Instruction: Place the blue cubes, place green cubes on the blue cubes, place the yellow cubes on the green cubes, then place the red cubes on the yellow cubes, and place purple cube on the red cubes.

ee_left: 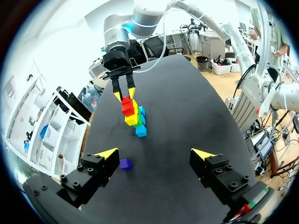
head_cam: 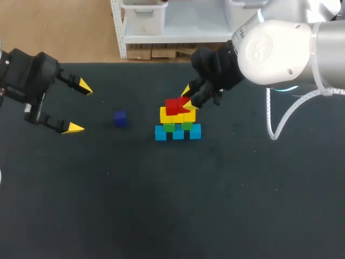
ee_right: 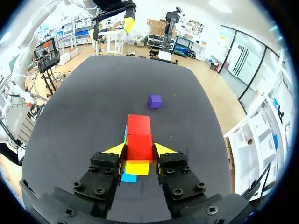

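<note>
Right claw (head_cam: pixel 187 99) is clenched on a red cube (ee_right: pixel 139 146) in the top layer, just beside the second red cube (ee_right: pixel 139 124). Beneath them lie yellow cubes (head_cam: pixel 166 115), then green cubes (head_cam: pixel 169 127), then blue cubes (head_cam: pixel 178 133) on the worktop (head_cam: pixel 161 205). The purple cube (head_cam: pixel 119 118) rests left of the blue cubes. Left claw (head_cam: pixel 79 107) hangs released, further left

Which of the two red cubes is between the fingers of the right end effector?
The nearer red cube, right between the right end effector's yellow tips. The other red cube sits just ahead of it, beyond the tips.
</note>
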You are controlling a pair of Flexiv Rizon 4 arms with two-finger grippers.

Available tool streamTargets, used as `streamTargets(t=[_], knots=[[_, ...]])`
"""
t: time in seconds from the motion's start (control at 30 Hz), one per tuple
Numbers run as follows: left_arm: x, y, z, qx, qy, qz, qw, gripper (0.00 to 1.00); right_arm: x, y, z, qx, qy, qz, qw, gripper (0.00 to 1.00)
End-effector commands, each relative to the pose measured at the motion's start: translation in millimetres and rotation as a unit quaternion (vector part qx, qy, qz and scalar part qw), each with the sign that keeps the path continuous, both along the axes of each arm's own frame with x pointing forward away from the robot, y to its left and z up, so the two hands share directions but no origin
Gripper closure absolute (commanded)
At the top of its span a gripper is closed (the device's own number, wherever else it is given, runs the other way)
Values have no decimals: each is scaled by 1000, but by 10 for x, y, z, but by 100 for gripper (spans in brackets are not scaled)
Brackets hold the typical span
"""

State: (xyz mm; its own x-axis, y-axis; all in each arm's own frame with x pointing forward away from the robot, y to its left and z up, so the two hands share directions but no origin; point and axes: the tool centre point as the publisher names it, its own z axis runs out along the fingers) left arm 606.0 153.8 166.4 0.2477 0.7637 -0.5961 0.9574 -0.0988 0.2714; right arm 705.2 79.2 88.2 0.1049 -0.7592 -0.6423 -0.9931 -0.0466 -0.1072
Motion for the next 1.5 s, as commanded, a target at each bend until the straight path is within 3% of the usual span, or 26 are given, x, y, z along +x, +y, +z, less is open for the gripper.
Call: streamTargets(t=[0.03, 0.17, 0.4, 0.47, 0.53, 0.63, 0.67, 0.7, 0.73, 1.07, 1.5], knots=[[-1, 9, -12, -2, -2, -1, 1000, 0, 15, 12, -10, 1, 1, 2, 1000, 73], [-1, 9, -12, -2, -2, -1, 1000, 0, 15, 17, -14, 1, 2, 3, 1000, 70], [-1, 9, -12, -2, -2, -1, 1000, 0, 12, 19, -16, 2, 4, 2, 1000, 51], [-1, 9, -12, -2, -2, -1, 1000, 0, 11, 19, -16, 2, 4, 2, 1000, 42], [-1, 9, -12, -2, -2, -1, 1000, 0, 9, 18, -16, 1, 5, 2, 1000, 26], [-1, 9, -12, -2, -2, -1, 1000, 0, 5, 13, -17, 1, 5, 2, 1000, 22], [-1, 9, -12, -2, -2, -1, 1000, 0, 4, 9, -15, 1, 5, 1, 1000, 16], [-1, 9, -12, -2, -2, -1, 1000, 0, 3, 4, -10, 1, 5, 1, 1000, 4], [-1, 9, -12, -2, -2, -1, 1000, 0, 1, -2, 2, 2, 4, 0, 1000, 0], [-1, 9, -12, -2, -2, -1, 1000, 0, -55, -175, 164, 15, -8, -24, 1000, 0], [-1, 9, -12, -2, -2, -1, 1000, 0, -178, -774, 207, 41, -9, -75, 996, 0]])
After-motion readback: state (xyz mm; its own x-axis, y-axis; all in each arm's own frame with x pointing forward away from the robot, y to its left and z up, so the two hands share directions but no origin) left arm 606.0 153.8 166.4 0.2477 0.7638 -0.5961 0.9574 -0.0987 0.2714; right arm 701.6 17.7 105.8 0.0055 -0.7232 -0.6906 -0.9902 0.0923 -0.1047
